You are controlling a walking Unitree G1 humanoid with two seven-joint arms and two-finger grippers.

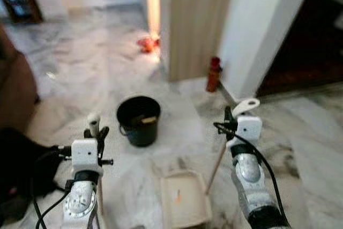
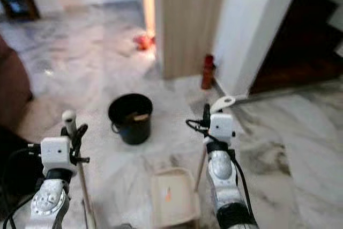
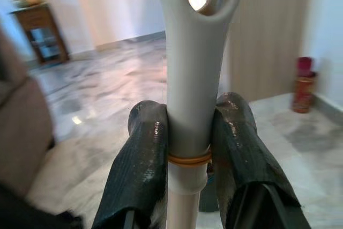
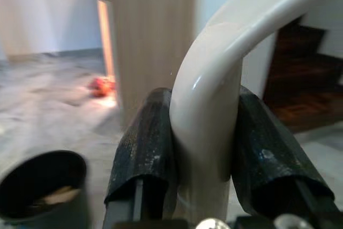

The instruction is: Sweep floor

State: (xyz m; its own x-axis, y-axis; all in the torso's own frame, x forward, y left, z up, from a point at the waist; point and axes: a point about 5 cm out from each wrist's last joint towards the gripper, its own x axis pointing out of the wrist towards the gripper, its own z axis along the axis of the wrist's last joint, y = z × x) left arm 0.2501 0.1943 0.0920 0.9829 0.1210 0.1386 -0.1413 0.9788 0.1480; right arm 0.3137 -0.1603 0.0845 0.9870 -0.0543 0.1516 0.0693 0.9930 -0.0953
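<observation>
- Nearest the head camera, the cream dustpan lies on the marble floor, just this side of the black bucket.
- Left gripper is clamped on the broom handle; its two black fingers press the grey-white grip from both sides, just above an orange band, and the handle's end with its hanging hole rises past them.
- From the head, that handle stands upright to the left of the bucket, its wooden shaft running down toward the floor.
- Right gripper is clamped on the curved cream dustpan handle, one jaw on each side of the bend.
- Its thin shaft slants down from that grip to the dustpan, to the right of the bucket.
- Something pale lies inside the bucket; what it is cannot be told.
- Beyond the bucket stands a wooden panel, with a red canister at its right foot.
- Small red-orange objects lie on the floor farther back, left of the panel.
</observation>
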